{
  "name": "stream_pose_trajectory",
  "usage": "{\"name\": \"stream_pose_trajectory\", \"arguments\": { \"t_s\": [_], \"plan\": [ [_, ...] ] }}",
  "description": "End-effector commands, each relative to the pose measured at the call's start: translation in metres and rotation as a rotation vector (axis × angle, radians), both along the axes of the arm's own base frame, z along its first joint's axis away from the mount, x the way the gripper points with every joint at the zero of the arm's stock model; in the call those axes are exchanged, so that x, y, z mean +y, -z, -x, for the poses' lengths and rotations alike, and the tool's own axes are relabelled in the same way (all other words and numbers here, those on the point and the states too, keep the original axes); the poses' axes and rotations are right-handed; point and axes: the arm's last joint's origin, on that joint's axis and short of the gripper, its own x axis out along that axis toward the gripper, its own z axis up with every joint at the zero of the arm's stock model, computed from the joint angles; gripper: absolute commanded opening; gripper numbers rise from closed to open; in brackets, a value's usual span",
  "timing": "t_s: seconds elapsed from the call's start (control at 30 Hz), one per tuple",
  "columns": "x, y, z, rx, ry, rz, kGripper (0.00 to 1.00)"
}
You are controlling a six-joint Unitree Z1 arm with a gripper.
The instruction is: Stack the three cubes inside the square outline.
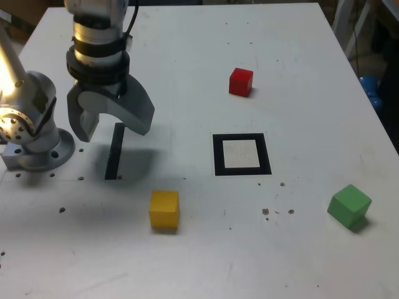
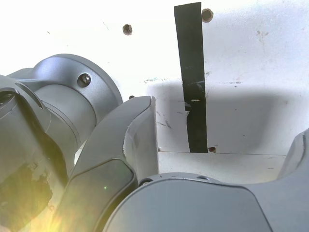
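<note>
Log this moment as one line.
end effector: open, empty | red cube, yellow cube, green cube: apart, outside square outline | stack: not started

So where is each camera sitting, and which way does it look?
Exterior view: up high, off the arm, looking down across the white table at the red, yellow and green cubes; the robot's base, part of its arm and its open gripper show.
Wrist view: on the robot's wrist, looking down at the table close up; the base and both fingers show.
Both share: the black strip, the base and the gripper.
</note>
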Motion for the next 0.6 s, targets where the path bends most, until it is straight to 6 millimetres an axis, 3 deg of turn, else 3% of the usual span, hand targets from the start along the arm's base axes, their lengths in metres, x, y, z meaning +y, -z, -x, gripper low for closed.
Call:
{"name": "stream_pose_trajectory", "arguments": {
  "t_s": [0.0, 0.57],
  "plan": [
    [-0.0002, -0.0014, 0.0011, -0.005, 0.003, 0.0, 1.0],
    [-0.0003, 0.0012, -0.0007, 0.004, 0.004, -0.002, 1.0]
  ]
}}
